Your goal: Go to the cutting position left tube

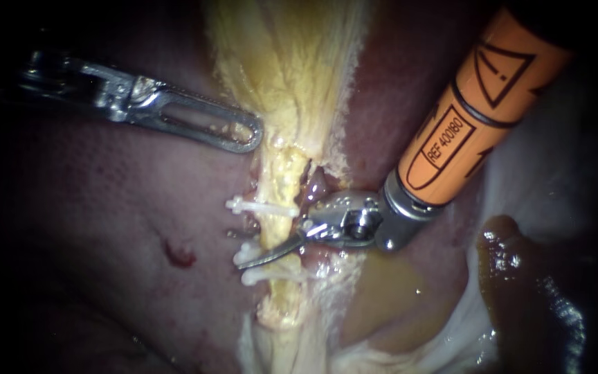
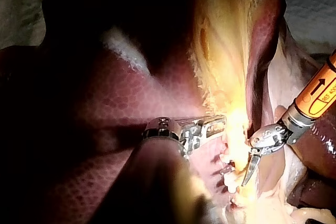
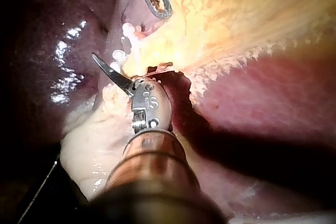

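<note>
Nearly there: holding R instrument (image 1: 271,244) at the clipped tube (image 1: 279,225), blades standing apart, one blade lying across the tube btwn the upper white clip (image 1: 261,206) and the lower ones. Tube sitting in the gap, not being squeezed. Probably left to do: seating deeper so both blades are straddling the full width. L instrument (image 1: 247,134) well apart from the blades, jaws closed on nothing, tip just resting against the edge of the yellow tissue (image 1: 285,69). Counting: 2 instruments, 1 tube showing, 3 clips for sure, maybe a 4th, too small to tell.
</note>
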`<state>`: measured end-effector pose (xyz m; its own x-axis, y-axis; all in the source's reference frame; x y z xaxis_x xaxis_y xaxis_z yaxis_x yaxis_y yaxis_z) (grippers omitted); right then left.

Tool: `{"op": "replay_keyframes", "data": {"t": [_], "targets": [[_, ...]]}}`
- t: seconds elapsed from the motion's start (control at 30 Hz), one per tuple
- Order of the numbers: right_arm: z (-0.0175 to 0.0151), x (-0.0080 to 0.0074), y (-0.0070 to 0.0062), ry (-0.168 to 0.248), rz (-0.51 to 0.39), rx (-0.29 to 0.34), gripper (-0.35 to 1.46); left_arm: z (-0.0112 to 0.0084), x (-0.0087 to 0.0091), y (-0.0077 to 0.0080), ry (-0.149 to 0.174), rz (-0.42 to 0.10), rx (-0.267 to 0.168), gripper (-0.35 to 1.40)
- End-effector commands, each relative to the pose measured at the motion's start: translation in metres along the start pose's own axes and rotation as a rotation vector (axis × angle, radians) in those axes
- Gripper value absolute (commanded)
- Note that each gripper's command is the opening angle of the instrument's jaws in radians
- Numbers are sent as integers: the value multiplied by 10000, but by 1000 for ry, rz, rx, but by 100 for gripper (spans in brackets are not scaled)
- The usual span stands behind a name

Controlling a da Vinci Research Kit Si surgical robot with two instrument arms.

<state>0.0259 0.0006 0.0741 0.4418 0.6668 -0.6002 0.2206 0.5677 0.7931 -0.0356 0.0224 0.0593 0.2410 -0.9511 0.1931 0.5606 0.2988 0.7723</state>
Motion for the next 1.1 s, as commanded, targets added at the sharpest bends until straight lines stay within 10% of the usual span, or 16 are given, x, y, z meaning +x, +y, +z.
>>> {"op": "replay_keyframes", "data": {"t": [0.03, 0.27, 0.43, 0.57, 1.1], "targets": [[0, 0, 0, 0, 0, 0, 39, 0, 0, 0, 0, 0, 0, -35], [0, 0, 0, 0, 0, 0, 41, 0, 0, 0, 0, 0, 0, -35], [0, 0, -1, 16, -2, 1, 116, -1, 0, 0, 0, 1, 1, -35], [2, 1, 1, 51, -8, -32, 143, -3, 1, 1, 1, 1, 1, -35], [-11, -7, 4, 59, -91, -62, 145, -6, 2, 2, 2, 2, 3, -35]]}}
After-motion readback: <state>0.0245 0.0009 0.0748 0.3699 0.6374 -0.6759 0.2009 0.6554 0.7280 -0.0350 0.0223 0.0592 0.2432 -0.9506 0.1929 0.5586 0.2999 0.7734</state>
